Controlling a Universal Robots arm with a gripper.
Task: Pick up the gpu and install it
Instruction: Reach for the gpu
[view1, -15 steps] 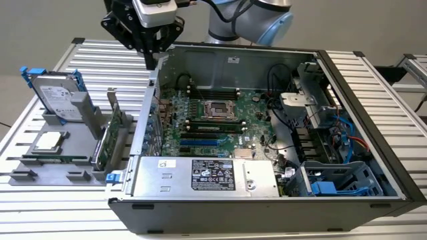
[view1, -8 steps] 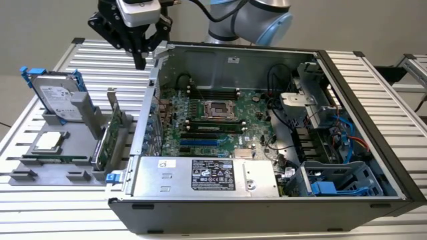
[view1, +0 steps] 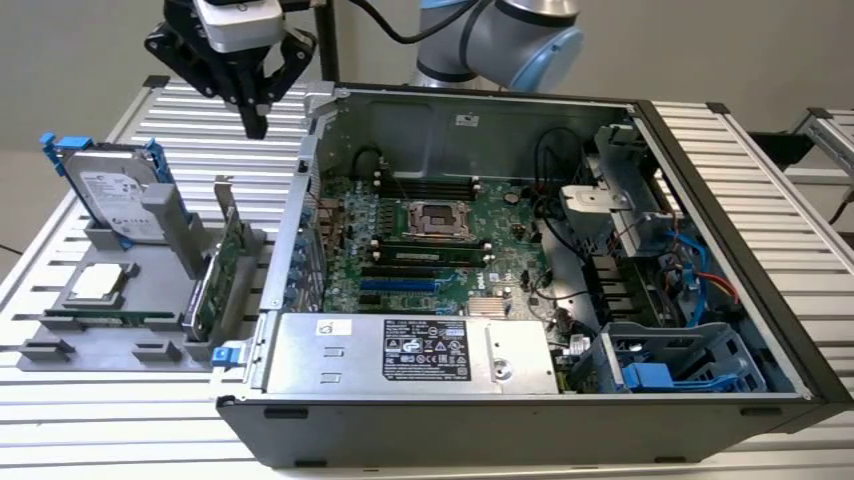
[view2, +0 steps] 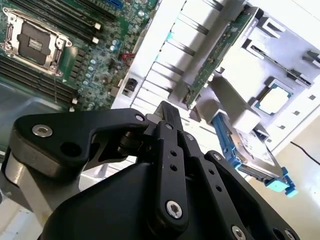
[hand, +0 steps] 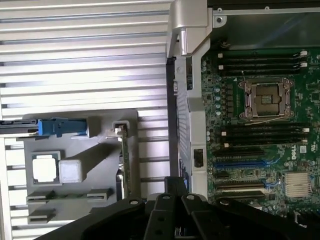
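Observation:
The gpu (view1: 224, 268) stands on edge in a grey holder tray (view1: 80, 340) at the exterior view's left, just outside the open computer case. Its green board (view2: 216, 54) faces sideways, its silver end bracket stands upright, and the first wrist view shows it edge-on (hand: 124, 165). My gripper (view1: 254, 124) hangs above and behind the tray, well clear of the card. Its black fingers (view2: 168, 114) are pressed together, shut on nothing. The motherboard (view1: 427, 235) lies flat inside the case, with a blue slot (hand: 239, 163) showing.
A silver hard drive with blue rails (view1: 118, 192) stands upright in the tray beside the card. A processor chip (view1: 102, 283) and a thin memory stick (view1: 107, 318) lie there too. The case wall (view1: 296, 230) rises between tray and motherboard. A power supply (view1: 407, 352) sits at the case front.

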